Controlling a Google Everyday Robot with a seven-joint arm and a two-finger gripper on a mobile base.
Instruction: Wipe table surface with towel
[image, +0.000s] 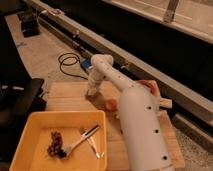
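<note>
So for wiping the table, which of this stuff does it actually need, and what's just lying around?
Needed: the table surface; the hand, down at the table's far side. No towel is visible.

Lying about: yellow tray with utensils; orange object; cable on the floor.
</note>
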